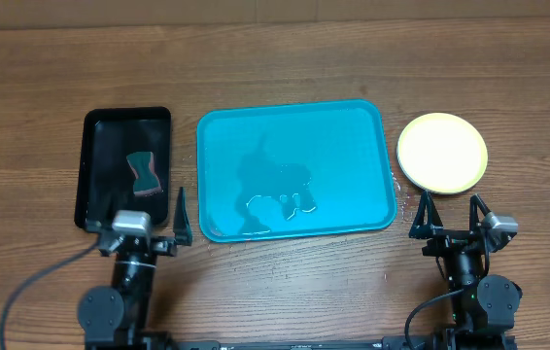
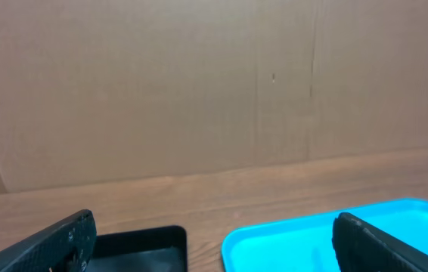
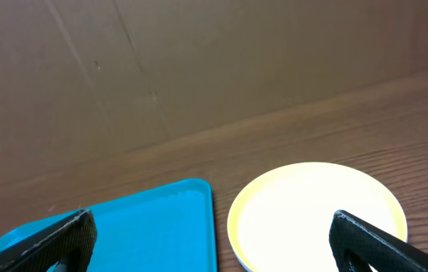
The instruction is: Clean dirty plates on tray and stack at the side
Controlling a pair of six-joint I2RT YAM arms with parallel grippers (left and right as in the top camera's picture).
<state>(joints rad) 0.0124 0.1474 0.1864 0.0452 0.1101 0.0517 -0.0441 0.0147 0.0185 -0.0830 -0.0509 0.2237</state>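
Observation:
The turquoise tray [image 1: 294,131] lies at the table's middle with no plate on it, only water drops near its front. It also shows in the left wrist view [image 2: 289,242] and the right wrist view [image 3: 146,227]. A yellow-green plate [image 1: 442,152] sits on the table right of the tray, clean on top [image 3: 316,211]; a pale rim shows just under it. The light blue and white plates are otherwise hidden. My left gripper [image 1: 147,216] is open and empty at the tray's front left. My right gripper [image 1: 447,216] is open and empty just in front of the plate.
A black tray [image 1: 100,146] stands left of the turquoise tray and holds a green and red sponge [image 1: 143,173]. The black tray's corner shows in the left wrist view [image 2: 142,245]. A brown cardboard wall rises behind the table.

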